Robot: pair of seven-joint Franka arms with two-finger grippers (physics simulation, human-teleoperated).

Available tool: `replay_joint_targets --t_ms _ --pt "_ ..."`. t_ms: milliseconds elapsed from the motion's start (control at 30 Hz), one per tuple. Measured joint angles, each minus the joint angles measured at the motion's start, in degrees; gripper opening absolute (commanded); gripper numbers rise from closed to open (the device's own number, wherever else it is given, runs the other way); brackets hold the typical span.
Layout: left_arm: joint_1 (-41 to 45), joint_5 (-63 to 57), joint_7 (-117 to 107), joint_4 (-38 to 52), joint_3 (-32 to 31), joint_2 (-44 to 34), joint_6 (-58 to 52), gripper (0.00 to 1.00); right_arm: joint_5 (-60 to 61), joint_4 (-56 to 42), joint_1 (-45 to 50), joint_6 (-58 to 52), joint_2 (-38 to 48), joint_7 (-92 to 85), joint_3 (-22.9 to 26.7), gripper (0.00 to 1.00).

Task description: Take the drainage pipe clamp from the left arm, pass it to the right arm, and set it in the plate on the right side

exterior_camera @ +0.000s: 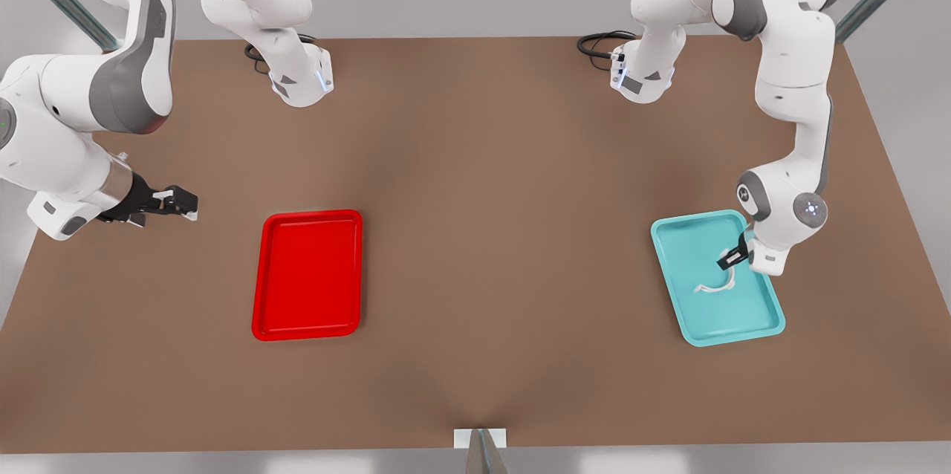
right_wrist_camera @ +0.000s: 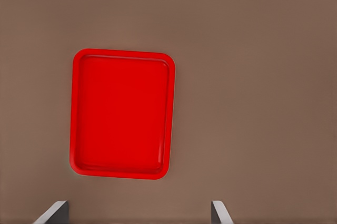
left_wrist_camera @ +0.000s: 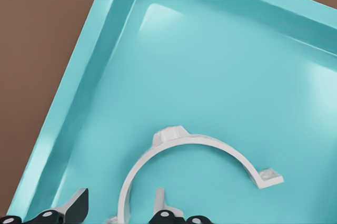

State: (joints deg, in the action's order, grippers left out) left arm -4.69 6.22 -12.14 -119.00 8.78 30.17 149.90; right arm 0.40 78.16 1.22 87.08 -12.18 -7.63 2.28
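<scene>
Open side of clamp (left_wrist_camera: 184, 148) faces left tool (left_wrist_camera: 118, 211), flat in teal tray (left_wrist_camera: 79, 103).

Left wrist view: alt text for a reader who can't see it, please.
A white drainage pipe clamp lies in a teal tray, with the open left gripper straddling one end of the clamp. Brown table shows beyond the tray's rim.

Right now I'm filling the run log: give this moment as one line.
phase: pre-grasp | left gripper: open, over drainage pipe clamp in teal tray | right gripper: open, waiting beside red plate | handover: not yet
</scene>
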Motion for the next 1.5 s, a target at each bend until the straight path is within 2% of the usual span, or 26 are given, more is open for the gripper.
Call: replay_joint_targets --t_ms 167,333,500,567,800,900,967,1067,1167,1300,1500 --pt "-0.05 0.00 -0.33 0.14 0.00 0.46 0.23 0.54 0.05 0.09 -0.03 -0.02 -0.01 -0.10 0.16 1.00" --pt "-0.04 -0.02 -0.62 0.15 0.00 0.59 0.30 0.35 0.15 0.09 -0.14 -0.03 -0.01 -0.20 0.33 1.00" --pt "0.03 0.02 -1.00 0.20 0.00 1.00 0.33 0.28 0.24 0.09 -0.45 -0.03 -0.01 -0.31 0.35 1.00" --pt "0.04 -0.02 -1.24 0.21 0.01 1.06 0.35 0.21 0.25 0.09 -0.44 -0.03 -0.01 -0.35 0.34 1.00" --pt "0.78 -0.75 -2.36 2.28 -1.44 0.55 -0.06 0.21 0.27 0.09 -0.43 -0.03 -0.01 -0.46 0.34 1.00" --pt "3.54 -1.31 -1.45 9.85 -3.17 -0.32 -2.64 0.21 0.28 0.01 -0.32 -0.02 -0.01 -0.41 -0.02 1.00" --pt "7.76 -1.40 -0.86 16.01 -3.78 -1.97 -6.89 0.21 0.35 -0.17 0.15 0.00 0.09 -0.31 -0.64 1.00" --pt "18.89 -1.45 -1.13 22.14 -3.99 -2.19 -11.82 0.21 3.18 -0.26 1.01 0.65 -0.54 0.67 -3.49 1.00" --pt "29.77 0.33 -2.46 26.53 -4.37 -0.54 -14.82 0.21 7.27 -0.23 6.78 4.18 -3.93 2.79 -4.36 1.00" --pt "36.26 1.91 -4.40 33.81 -8.22 1.98 -17.26 0.21 10.33 -0.33 10.62 10.71 -8.93 5.53 -4.87 1.00" --pt "37.54 2.69 -6.31 39.98 -16.65 4.73 -18.64 0.21 14.96 -0.04 15.39 19.74 -14.56 9.03 -8.45 1.00"
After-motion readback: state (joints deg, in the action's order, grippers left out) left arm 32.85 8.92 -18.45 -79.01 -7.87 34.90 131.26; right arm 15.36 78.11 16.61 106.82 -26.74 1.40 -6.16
